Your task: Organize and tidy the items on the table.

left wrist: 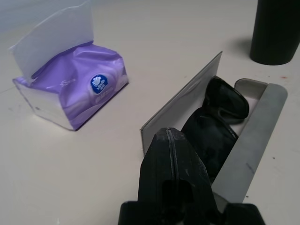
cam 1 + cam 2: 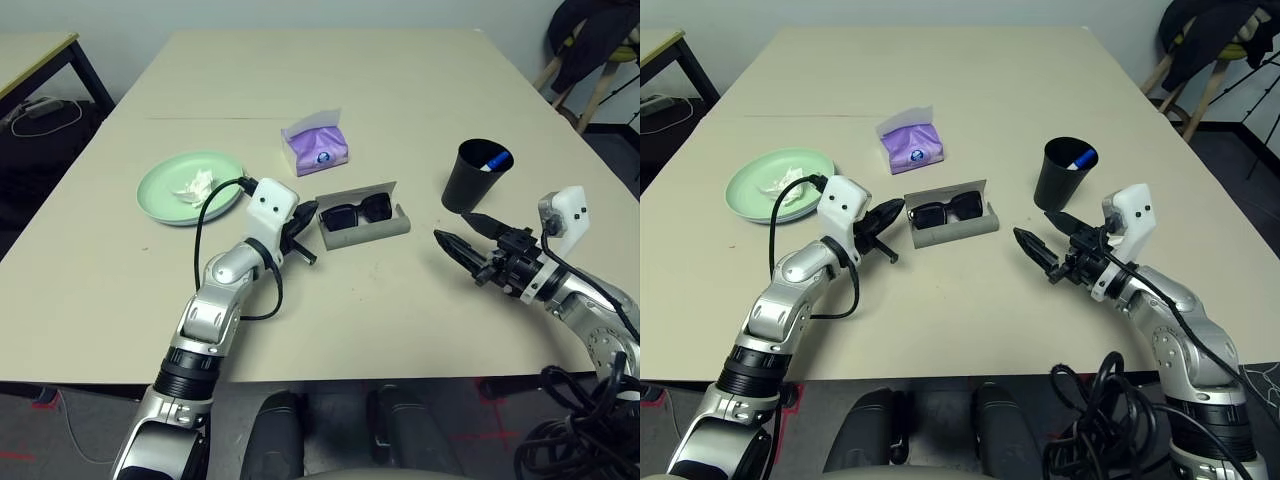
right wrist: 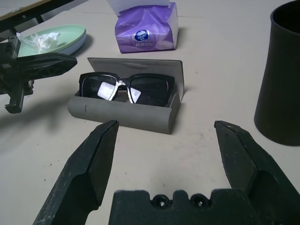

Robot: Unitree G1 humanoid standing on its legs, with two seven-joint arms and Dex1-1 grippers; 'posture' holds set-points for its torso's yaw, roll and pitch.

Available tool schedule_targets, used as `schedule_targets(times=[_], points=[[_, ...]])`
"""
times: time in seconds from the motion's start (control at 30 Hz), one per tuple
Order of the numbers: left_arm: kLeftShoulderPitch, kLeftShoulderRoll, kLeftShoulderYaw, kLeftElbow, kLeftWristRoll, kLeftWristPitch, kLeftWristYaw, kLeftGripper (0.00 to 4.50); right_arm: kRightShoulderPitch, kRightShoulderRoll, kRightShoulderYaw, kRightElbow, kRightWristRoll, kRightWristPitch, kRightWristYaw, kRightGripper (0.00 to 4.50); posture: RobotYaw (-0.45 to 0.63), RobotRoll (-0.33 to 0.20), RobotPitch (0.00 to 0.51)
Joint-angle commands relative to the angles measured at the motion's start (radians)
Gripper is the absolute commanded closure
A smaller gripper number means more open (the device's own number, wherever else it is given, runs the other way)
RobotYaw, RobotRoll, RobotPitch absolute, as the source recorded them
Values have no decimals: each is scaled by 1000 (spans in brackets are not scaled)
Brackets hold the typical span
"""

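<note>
left pincer (image 2: 303, 232): fingers together, empty, just beside the case's left end
right pincer (image 2: 1038, 236): fingers wide apart, empty, right of the case
glasses case (image 2: 365, 226): open, mid-worktop (image 2: 420, 90), black sunglasses (image 2: 355, 212) inside
tissue pack (image 2: 318, 146): behind the case
black cup (image 2: 475, 176): right, blue pen (image 2: 495, 160) inside
green plate (image 2: 190, 186): left, tissue wad (image 2: 194, 185) on it

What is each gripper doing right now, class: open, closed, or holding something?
Left gripper: closed, empty, beside the open grey oblong glasses case.
Right gripper: open, empty, near the black cup.
</note>
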Motion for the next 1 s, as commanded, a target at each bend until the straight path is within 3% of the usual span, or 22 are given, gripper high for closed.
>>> schedule_targets(times=[0.03, 0.4, 1.0], points=[[-12, -3, -12, 16, 8, 13, -15, 4450, 22, -13, 31, 2, -48, -68, 21, 0, -72, 0, 85], [-7, 4, -5, 4, 4, 62, -24, 4450, 47, -17, 104, 54, -138, -213, 72, 0, -65, 0, 95], [11, -11, -26, 45, 61, 41, 5, 4450, 38, -25, 106, 55, -135, -212, 82, 0, -68, 0, 118]])
